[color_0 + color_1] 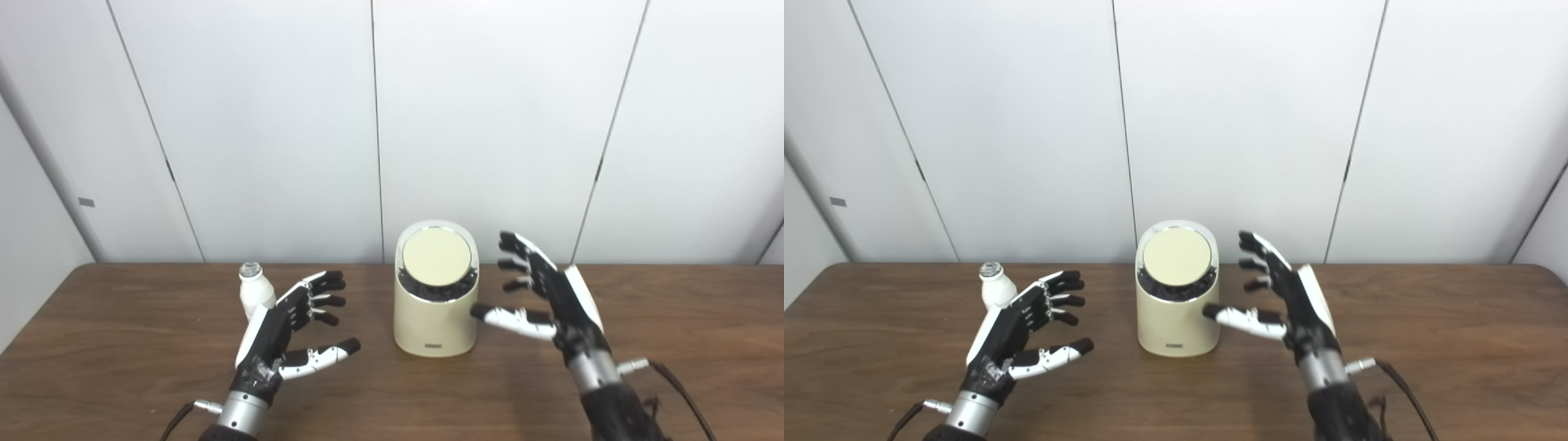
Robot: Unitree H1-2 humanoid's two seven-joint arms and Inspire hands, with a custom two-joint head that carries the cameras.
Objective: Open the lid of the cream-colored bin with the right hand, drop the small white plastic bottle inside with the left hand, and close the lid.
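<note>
The cream-colored bin [435,321] stands upright at the middle of the table, its round lid [436,257] tilted toward me with a dark gap below its front edge. A small white plastic bottle [256,296] with a silver cap stands left of the bin, partly hidden behind my left hand [294,327]. That hand is open, fingers spread, palm toward the bin, holding nothing. My right hand [542,294] is open just right of the bin, its thumb tip at the bin's side wall.
The brown wooden table [122,343] stretches wide on both sides, with its far edge against white wall panels [490,122]. Cables trail from both wrists near the front edge.
</note>
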